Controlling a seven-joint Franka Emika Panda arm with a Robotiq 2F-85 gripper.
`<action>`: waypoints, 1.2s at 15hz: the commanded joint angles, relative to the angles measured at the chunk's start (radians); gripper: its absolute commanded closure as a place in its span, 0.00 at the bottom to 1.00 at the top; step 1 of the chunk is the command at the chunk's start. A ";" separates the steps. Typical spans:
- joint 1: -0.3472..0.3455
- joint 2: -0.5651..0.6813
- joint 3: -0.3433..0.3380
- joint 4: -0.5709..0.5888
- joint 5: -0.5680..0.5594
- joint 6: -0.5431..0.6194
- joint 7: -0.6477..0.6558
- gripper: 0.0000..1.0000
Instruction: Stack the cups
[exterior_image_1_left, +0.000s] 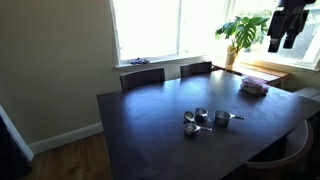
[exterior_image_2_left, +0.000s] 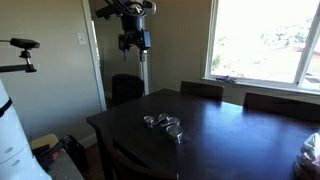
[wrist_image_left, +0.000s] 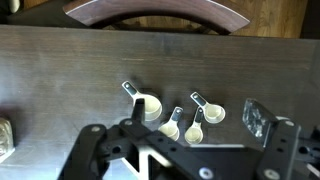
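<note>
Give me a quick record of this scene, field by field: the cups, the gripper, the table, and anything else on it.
items: four silver measuring cups, close together near the table's middle, side by side, none nested
arm: gripper high above the table, jaws open, holding nothing
surface: dark wooden table
other: pinkish plastic-wrapped package at the table's window end; potted plant by the window
progress: stacking not yet begun
</note>
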 joint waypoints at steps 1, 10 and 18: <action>0.003 0.115 0.005 0.051 -0.035 0.063 0.029 0.00; 0.005 0.248 -0.012 0.093 -0.054 0.141 0.021 0.00; 0.003 0.348 -0.009 0.114 -0.046 0.201 0.075 0.00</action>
